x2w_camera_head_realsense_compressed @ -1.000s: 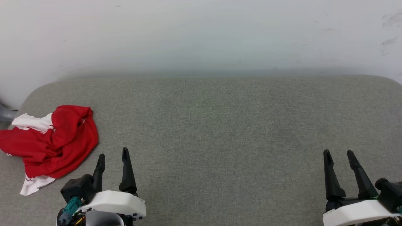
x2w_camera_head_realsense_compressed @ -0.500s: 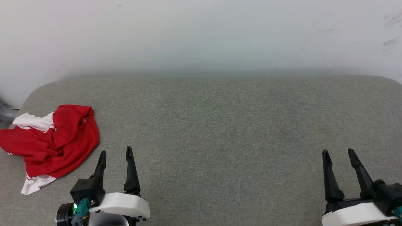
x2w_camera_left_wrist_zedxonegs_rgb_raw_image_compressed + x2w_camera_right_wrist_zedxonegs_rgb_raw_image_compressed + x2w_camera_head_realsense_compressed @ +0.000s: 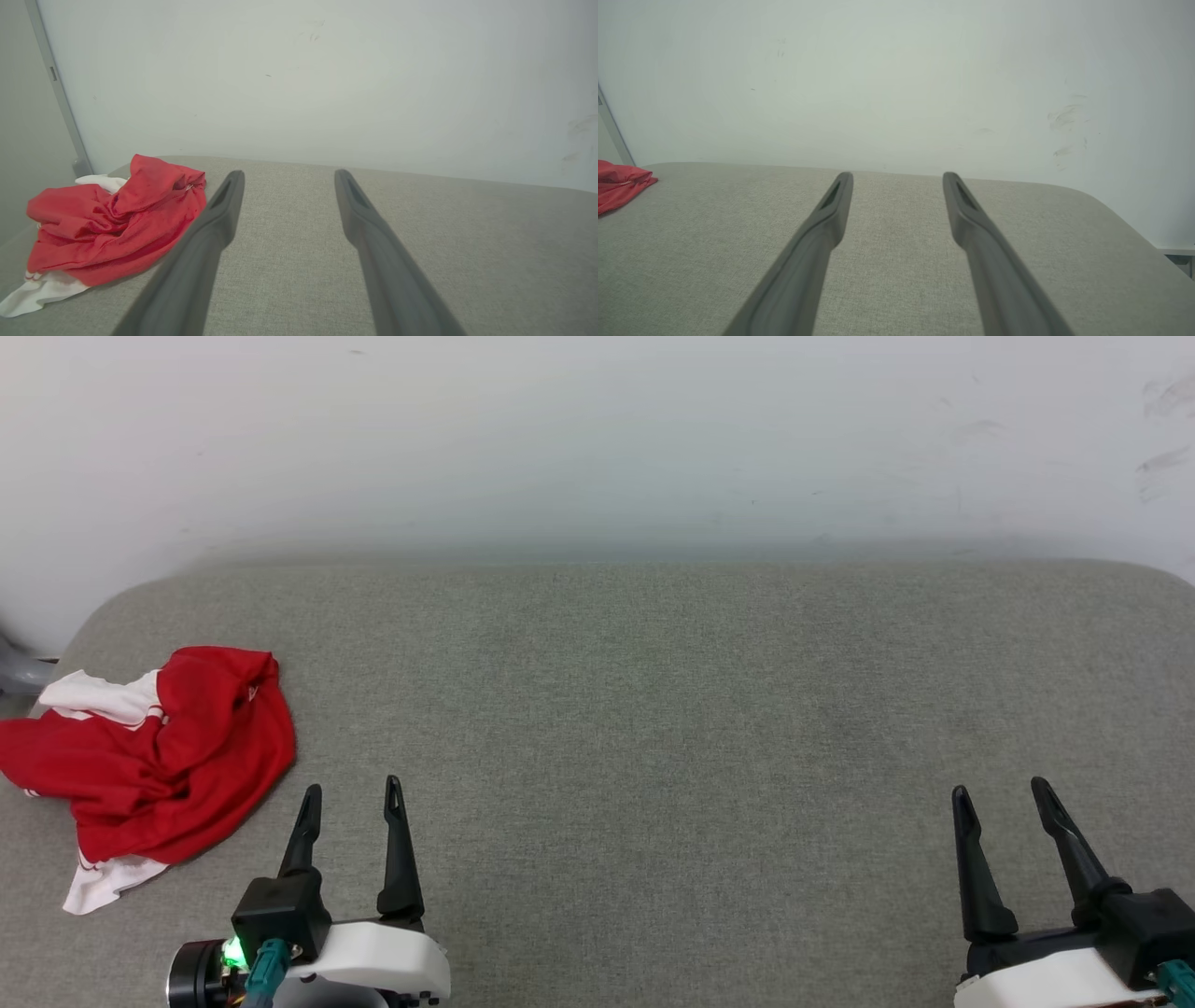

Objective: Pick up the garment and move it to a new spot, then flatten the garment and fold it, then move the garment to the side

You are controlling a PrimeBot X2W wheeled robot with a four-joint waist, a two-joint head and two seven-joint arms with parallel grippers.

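Observation:
The garment [image 3: 159, 765] lies crumpled in a red heap with white sleeve parts at the far left of the grey padded surface [image 3: 653, 709]; its lettering is hidden in the folds. In the left wrist view the garment [image 3: 112, 219] sits left of the fingers. My left gripper [image 3: 353, 786] stands open at the lower left, just right of the heap and apart from it, nothing between its fingers. My right gripper [image 3: 1001, 788] stands open at the lower right, far from the cloth. The right wrist view catches a red edge of the garment [image 3: 619, 186] at its far left.
A pale wall [image 3: 597, 439] rises behind the grey surface. A grey fixture [image 3: 17, 672] shows at the left edge beside the garment. The surface has rounded corners at the far left and far right.
Both grippers have risen slightly; the left one has also shifted a little to the right and turned straighter. The garment has not moved.

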